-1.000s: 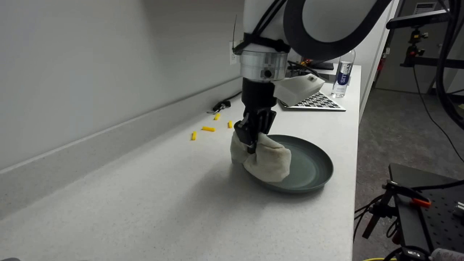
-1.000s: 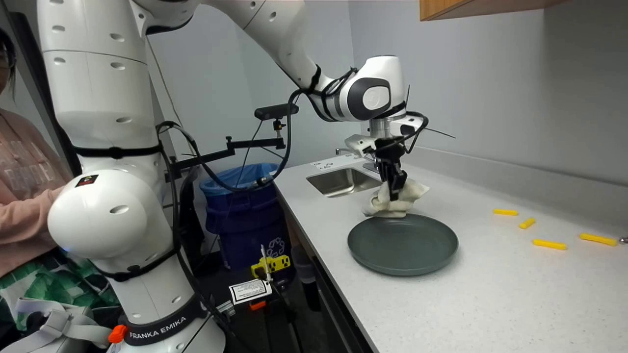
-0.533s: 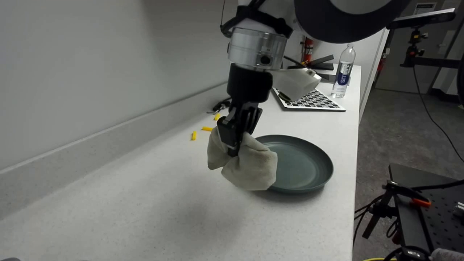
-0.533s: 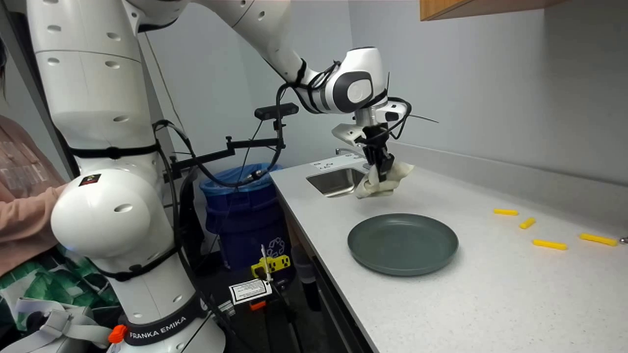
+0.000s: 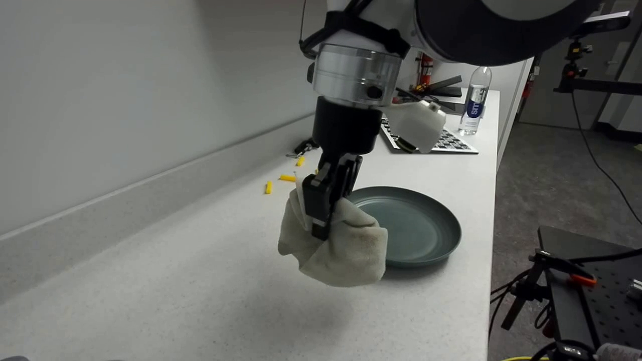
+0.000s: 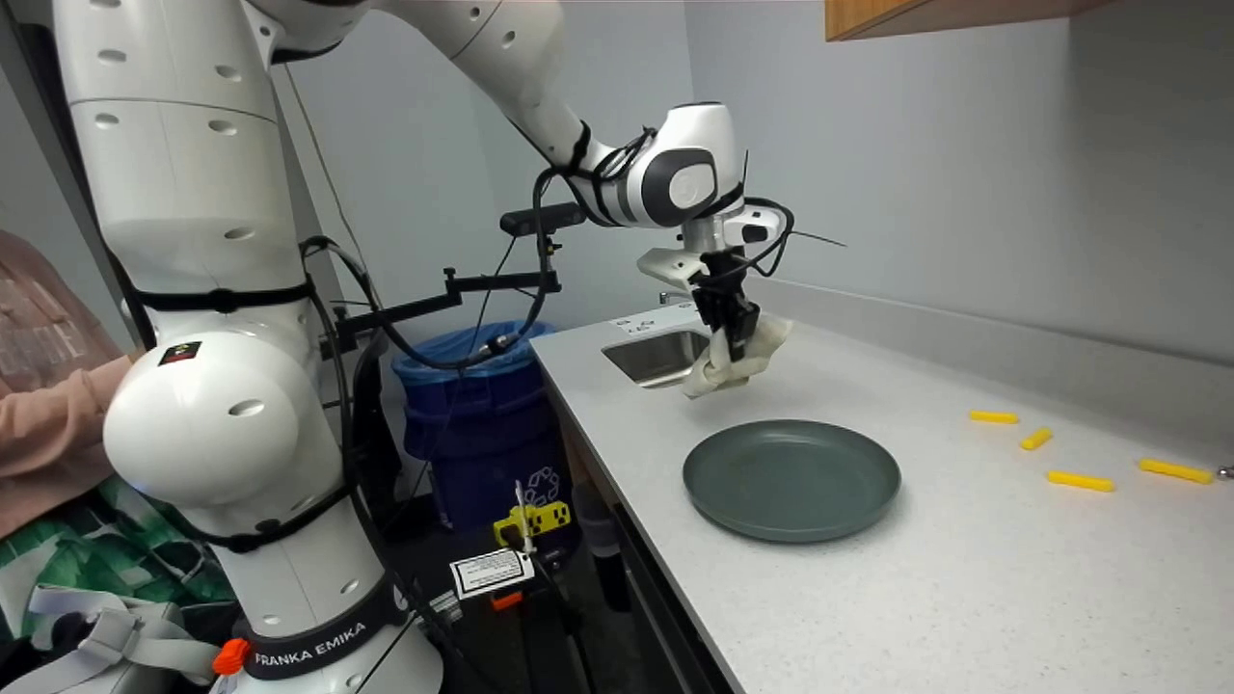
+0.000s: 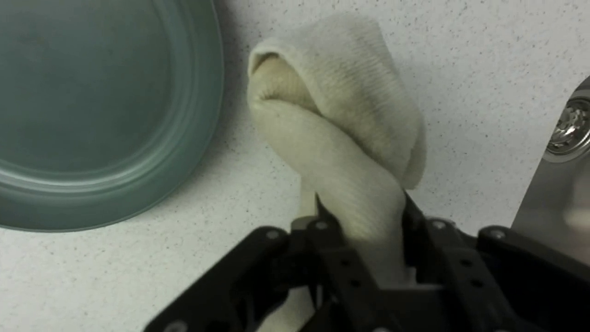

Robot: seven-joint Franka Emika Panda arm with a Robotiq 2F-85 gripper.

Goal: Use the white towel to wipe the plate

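The white towel point(image 7: 332, 129), a creamy folded cloth, hangs bunched from my gripper point(image 7: 362, 196) above the counter. Both fingers lie against the cloth, spread by its thickness; the part deep between them is dark and partly hidden. Beside it, apart from the towel in the wrist view, lies the dark grey-green plate point(image 7: 92, 115), flat on the counter. In an exterior view the plate point(image 6: 791, 482) shows whole, and the towel point(image 6: 737, 359) is in the air beyond its far rim, on the sink side. The towel point(image 5: 351, 250) covers part of the plate's rim in an exterior view.
A sink point(image 6: 656, 359) opens in the counter close to the towel. Several yellow sticks point(image 6: 1080, 480) lie toward the wall. A checkered mat point(image 5: 454, 144) and a water bottle point(image 5: 475, 103) stand farther along, near the counter's edge.
Over the last second my gripper has carried the towel up off the plate's rim and away toward the sink. In the last half second it has dropped slightly. The plate has stayed put.
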